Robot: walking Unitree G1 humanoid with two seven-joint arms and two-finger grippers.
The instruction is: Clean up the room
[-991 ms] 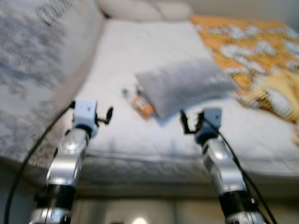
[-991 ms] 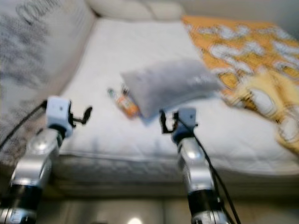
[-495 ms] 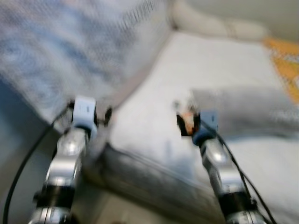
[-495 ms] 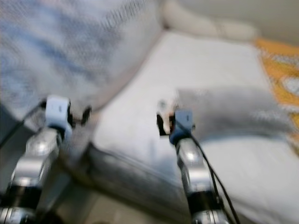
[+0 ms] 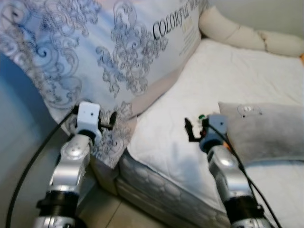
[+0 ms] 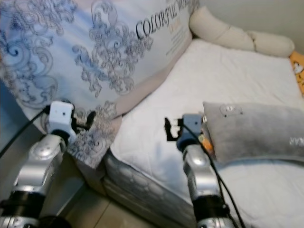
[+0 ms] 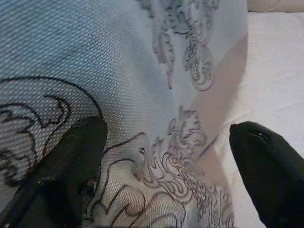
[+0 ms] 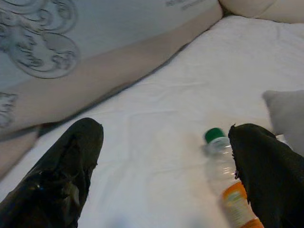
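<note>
The robot stands at the corner of a bed (image 5: 223, 80) covered by a white quilted sheet. A large blue-grey duvet (image 5: 95, 57) with a swirl pattern and printed lettering is heaped along the bed's left side and hangs over its edge toward the floor. A grey pillow (image 5: 266, 130) lies on the sheet to the right, and cream pillows (image 5: 237, 33) sit at the head of the bed.

A plastic bottle (image 8: 223, 183) with a green cap and an orange label lies on its side on the sheet, just beside the grey pillow's near corner. The right tool (image 5: 195, 129) hovers above the sheet close to this bottle, its two black fingers (image 8: 71, 161) spread wide and holding nothing; in the right wrist view the bottle lies between the fingers, near the far one.

The left tool (image 5: 110, 119) is raised in front of the hanging duvet, its fingers (image 7: 76, 156) also spread wide apart and empty, with the patterned cloth right behind them.
</note>
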